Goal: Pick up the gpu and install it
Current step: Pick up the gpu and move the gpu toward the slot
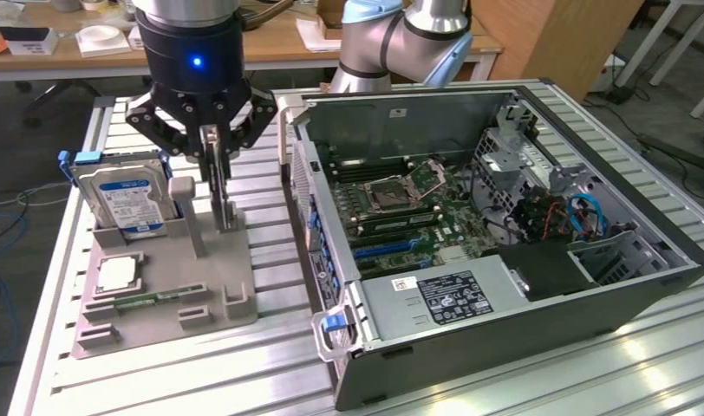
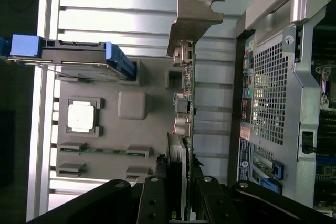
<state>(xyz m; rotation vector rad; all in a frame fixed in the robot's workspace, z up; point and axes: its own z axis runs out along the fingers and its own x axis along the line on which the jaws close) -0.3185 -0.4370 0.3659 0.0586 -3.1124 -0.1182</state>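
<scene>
My gripper [image 1: 219, 156] is matt black; the gpu [image 2: 188, 72] has a dull metal bracket; the table [image 1: 271, 364] is shiny ribbed metal.

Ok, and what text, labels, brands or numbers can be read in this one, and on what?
None can be read.
Blue-and-white label on the silver hard drive: print too small.
White label on the grey power supply box: print blurred.
Stickers on the computer case's rear panel: illegible.
Dark thin expansion card in the pincer: no print legible.
</scene>
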